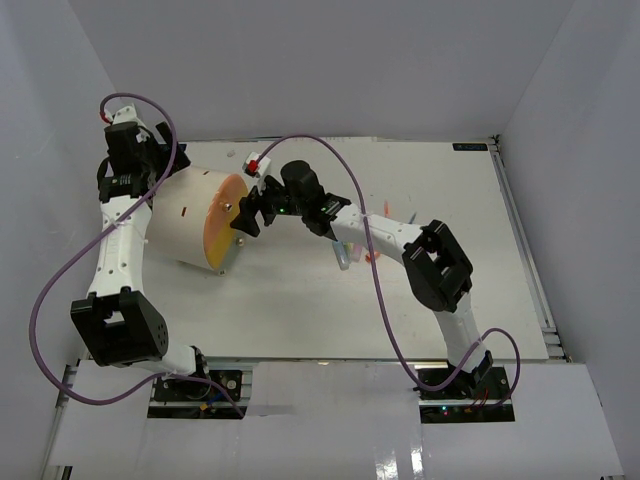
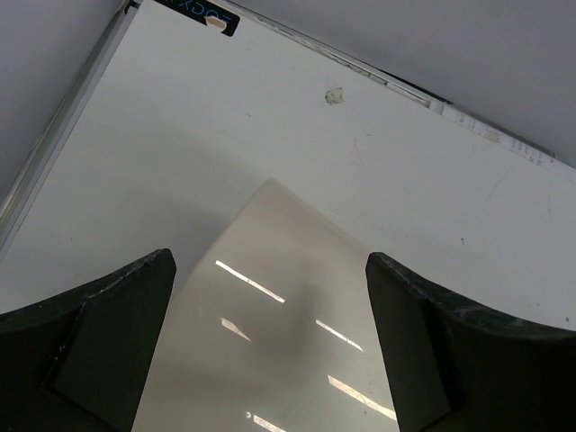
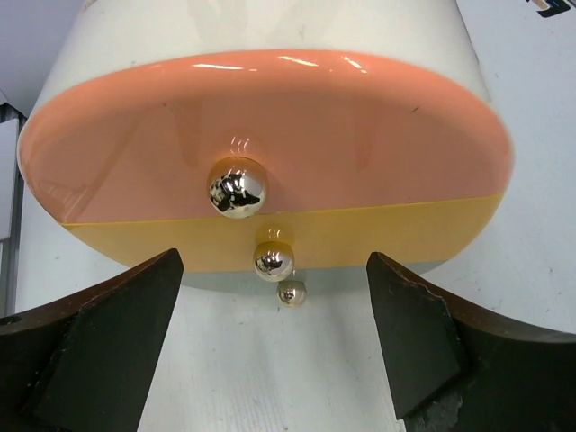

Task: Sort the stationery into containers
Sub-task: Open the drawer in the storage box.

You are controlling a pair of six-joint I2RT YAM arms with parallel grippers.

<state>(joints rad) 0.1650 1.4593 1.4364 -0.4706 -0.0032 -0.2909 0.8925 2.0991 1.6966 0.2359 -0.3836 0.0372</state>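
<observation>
The sorting looks barely begun. The container (image 1: 190, 215), a cream cylinder on its side with its orange face (image 3: 270, 126) turned to 3 o'clock, sits at about 9 o'clock on the table (image 1: 440, 300), and no drawer section appears pulled out. What shows of the stationery (image 1: 344, 258) lies loose near the middle of the table, at 3 o'clock from the container. It is a few thin coloured pieces half hidden under the right forearm, so a count is not possible. The right gripper (image 1: 248, 212) hangs just in front of the face with its jaws spread wide and empty, the top brass knob (image 3: 238, 187) lined up ahead of them. The left gripper (image 2: 268, 270) is at the container's 9 o'clock end, equally wide and holding nothing, with the cream wall below it. Opening a drawer and moving every item probably remain to be done.
</observation>
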